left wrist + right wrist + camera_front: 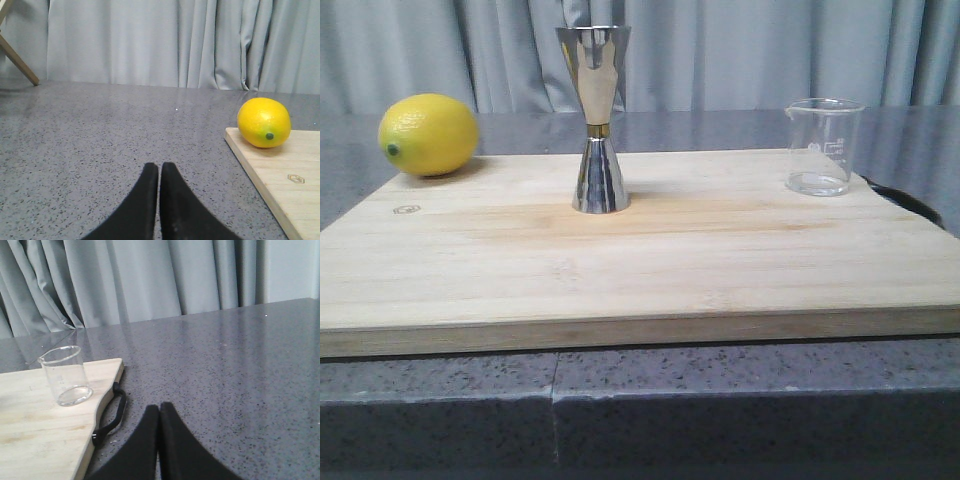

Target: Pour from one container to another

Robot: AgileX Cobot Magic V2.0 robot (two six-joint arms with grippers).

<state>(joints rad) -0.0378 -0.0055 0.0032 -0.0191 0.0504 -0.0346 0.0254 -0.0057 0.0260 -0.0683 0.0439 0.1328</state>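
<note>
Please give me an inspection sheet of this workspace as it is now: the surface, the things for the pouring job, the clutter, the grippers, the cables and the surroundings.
Surface: grey speckled counter with a wooden cutting board lying flat on it; a black strap handle hangs at the board's right end.
Job's things: glass beaker upright at the board's back right, nothing visible inside; steel jigger upright at the back centre. They stand well apart.
Clutter: lemon on the board's back left corner.
Grippers: left gripper shut, empty, over the counter left of the board; right gripper shut, empty, over the counter right of the board.
Cables: nothing seen.
Surroundings: grey curtain behind; a wooden leg in the left wrist view.
</note>
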